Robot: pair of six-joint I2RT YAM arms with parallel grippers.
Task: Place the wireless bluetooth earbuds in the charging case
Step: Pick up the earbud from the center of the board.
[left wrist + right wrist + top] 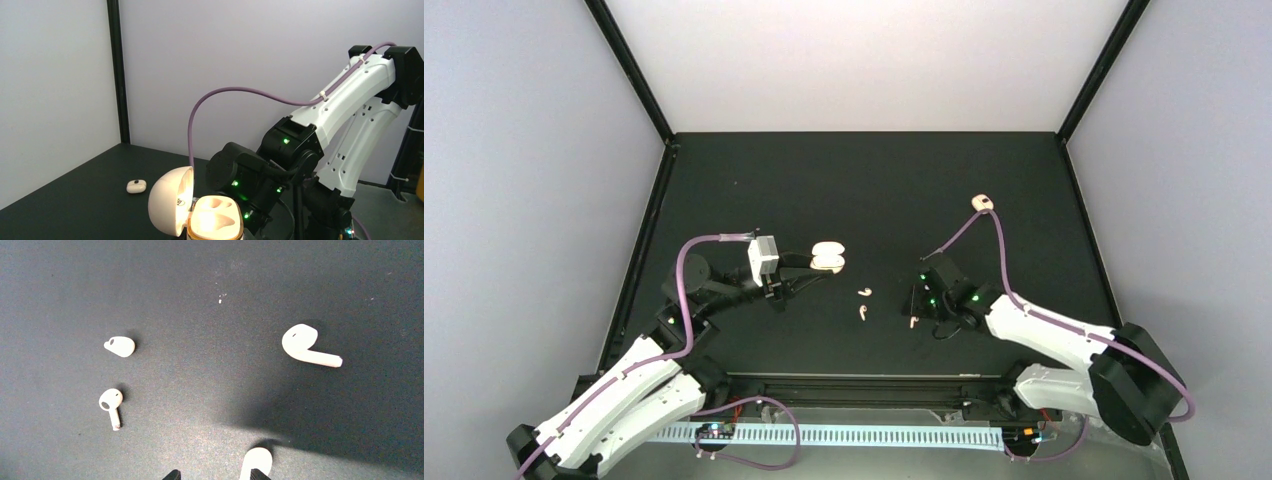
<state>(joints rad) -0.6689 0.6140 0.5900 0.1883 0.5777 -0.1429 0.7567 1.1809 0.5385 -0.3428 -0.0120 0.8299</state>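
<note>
My left gripper (pixel 809 263) is shut on the base of the open cream charging case (pixel 828 257) and holds it above the table. In the left wrist view the case (pixel 215 222) shows two empty wells, with its lid (pixel 167 207) swung to the left. Several cream earbuds lie on the black table. The right wrist view shows one earbud (pixel 120 346), a second earbud (pixel 111 401), a long-stemmed earbud (pixel 305 344) and another earbud (pixel 257 460) touching or just ahead of my right fingertip. My right gripper (pixel 214 475) is open and empty, low over the table (pixel 916 300).
A second small cream case (pixel 981 203), closed, lies at the back right; it also shows in the left wrist view (pixel 136 186). Three earbuds show from above, two of them as a pair (pixel 863 302) between the arms. Black posts and grey walls bound the table.
</note>
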